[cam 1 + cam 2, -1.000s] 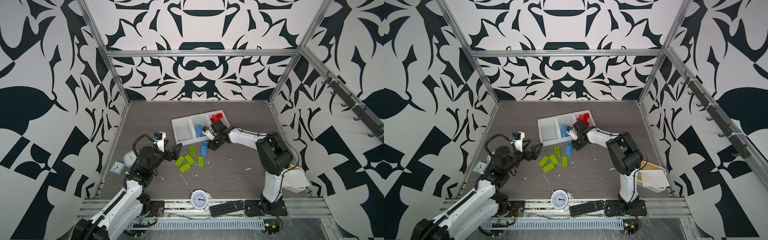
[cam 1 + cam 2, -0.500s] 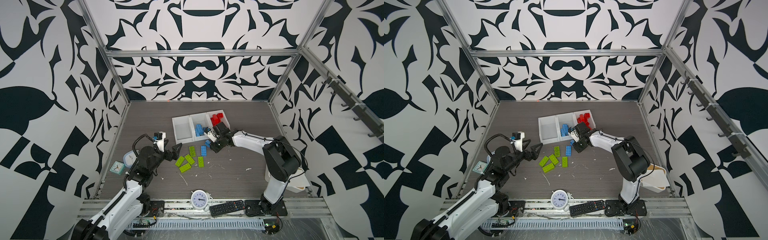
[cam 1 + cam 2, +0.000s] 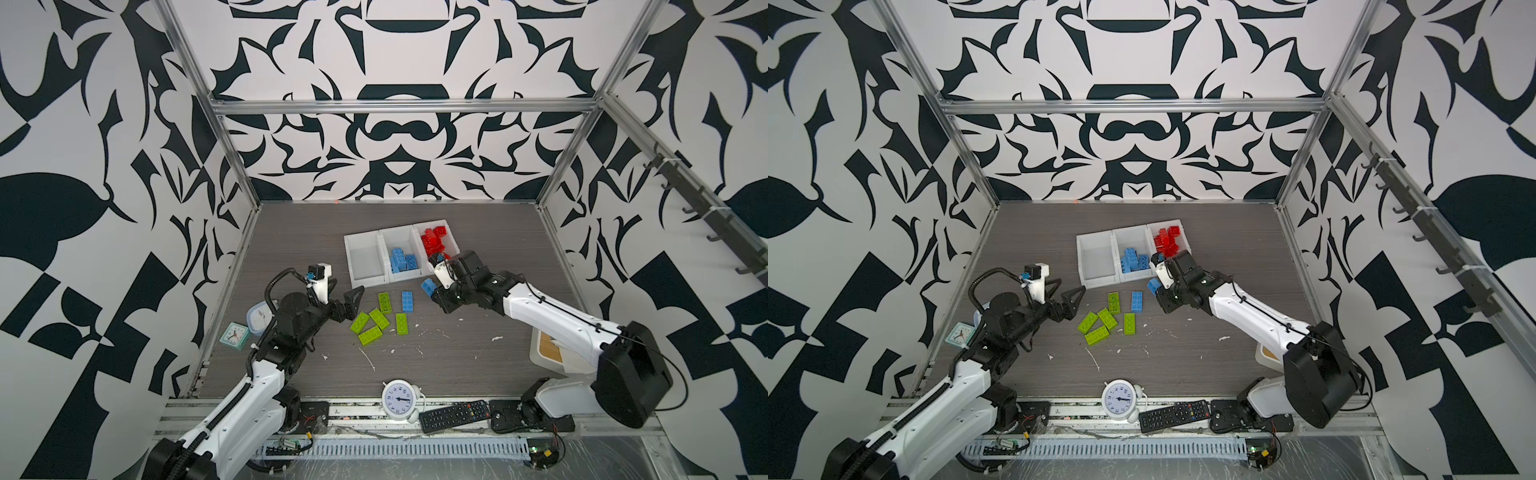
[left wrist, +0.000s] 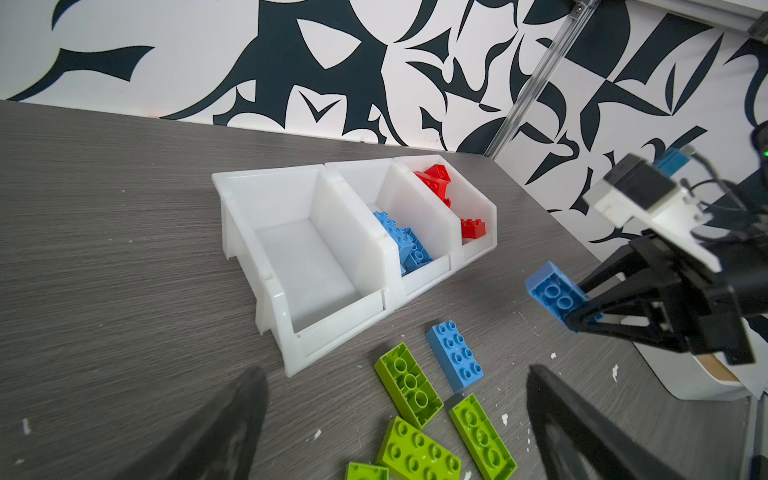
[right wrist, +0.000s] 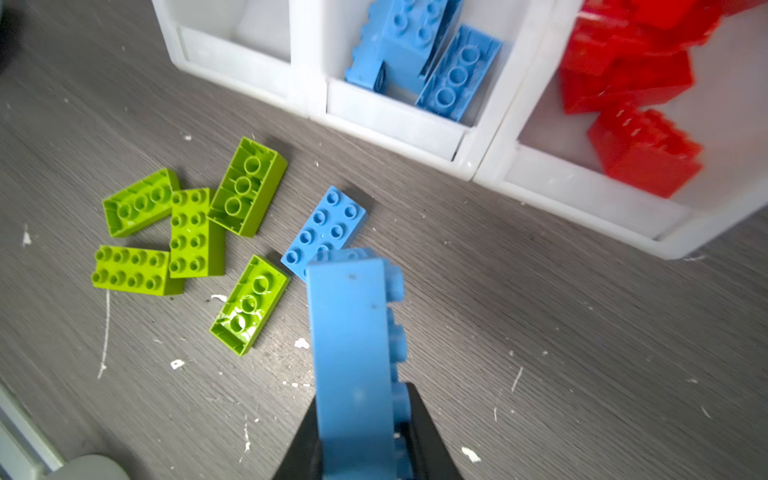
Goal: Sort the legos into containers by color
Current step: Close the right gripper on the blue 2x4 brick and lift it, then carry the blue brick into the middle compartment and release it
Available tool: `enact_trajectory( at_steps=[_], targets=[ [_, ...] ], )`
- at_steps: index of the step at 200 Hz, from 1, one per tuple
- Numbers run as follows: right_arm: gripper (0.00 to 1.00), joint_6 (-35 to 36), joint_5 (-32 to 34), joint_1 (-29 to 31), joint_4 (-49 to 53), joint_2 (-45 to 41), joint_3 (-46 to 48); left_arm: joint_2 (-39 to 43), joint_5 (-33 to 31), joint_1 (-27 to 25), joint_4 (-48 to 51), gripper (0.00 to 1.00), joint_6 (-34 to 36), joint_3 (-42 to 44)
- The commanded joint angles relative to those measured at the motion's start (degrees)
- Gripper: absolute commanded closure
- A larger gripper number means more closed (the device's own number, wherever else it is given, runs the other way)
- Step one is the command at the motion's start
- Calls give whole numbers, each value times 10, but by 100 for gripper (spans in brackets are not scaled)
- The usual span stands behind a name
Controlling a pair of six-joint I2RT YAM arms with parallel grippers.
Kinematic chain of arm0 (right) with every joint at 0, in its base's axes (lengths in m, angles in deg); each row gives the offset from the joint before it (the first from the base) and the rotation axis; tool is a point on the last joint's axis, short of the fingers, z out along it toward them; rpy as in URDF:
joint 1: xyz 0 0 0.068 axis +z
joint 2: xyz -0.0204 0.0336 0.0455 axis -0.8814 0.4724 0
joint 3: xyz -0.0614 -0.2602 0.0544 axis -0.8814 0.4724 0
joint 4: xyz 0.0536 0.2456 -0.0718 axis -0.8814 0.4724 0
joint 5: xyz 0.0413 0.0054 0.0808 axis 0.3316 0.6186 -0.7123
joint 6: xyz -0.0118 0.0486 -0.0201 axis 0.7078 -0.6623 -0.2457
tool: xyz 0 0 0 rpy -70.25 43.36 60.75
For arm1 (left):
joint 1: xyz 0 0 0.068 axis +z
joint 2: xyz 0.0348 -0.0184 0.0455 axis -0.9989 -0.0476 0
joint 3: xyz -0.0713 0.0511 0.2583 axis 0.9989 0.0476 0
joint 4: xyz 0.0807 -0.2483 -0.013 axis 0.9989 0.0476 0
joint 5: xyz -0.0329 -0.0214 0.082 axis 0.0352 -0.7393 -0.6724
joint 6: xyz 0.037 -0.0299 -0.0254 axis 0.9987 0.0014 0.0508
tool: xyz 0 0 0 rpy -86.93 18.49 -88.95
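Note:
My right gripper (image 5: 360,419) is shut on a light blue lego (image 5: 351,332), held on edge above the table just in front of the containers (image 3: 351,257); both top views show this lego (image 3: 428,287) (image 3: 1153,285). Of the three joined white bins, the left one is empty, the middle one holds blue legos (image 3: 401,261) and the right one red legos (image 3: 433,242). One more blue lego (image 3: 407,301) and several lime green legos (image 3: 376,321) lie on the table. My left gripper (image 4: 395,401) hovers open over the green ones (image 4: 409,384).
A white alarm clock (image 3: 401,401) and a black remote (image 3: 455,413) sit at the front edge. A small teal clock (image 3: 234,334) and a round tub (image 3: 258,318) stand at the left wall. A white bin with a wooden lid (image 3: 548,353) is under the right arm.
The right gripper has finished closing on a blue lego and lifted it off the table. Its elbow has swung out to the right. The left arm has not moved.

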Motion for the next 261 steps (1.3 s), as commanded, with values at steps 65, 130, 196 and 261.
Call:
enact_trajectory(
  at_steps=[65,130,196,261],
  targets=[
    [81,-63,84,2,-73,151,-185,-6,-4,-1,-4,0,0,5],
    [79,-66,129,2,-77,252,-267,-10,-3,-1,-5,0,-3,2],
    [71,-72,136,3,-93,304,-306,-13,-6,-1,-5,1,-1,3],
    [43,-84,125,3,-79,296,-301,4,-9,-1,-1,0,1,6]
  ],
)
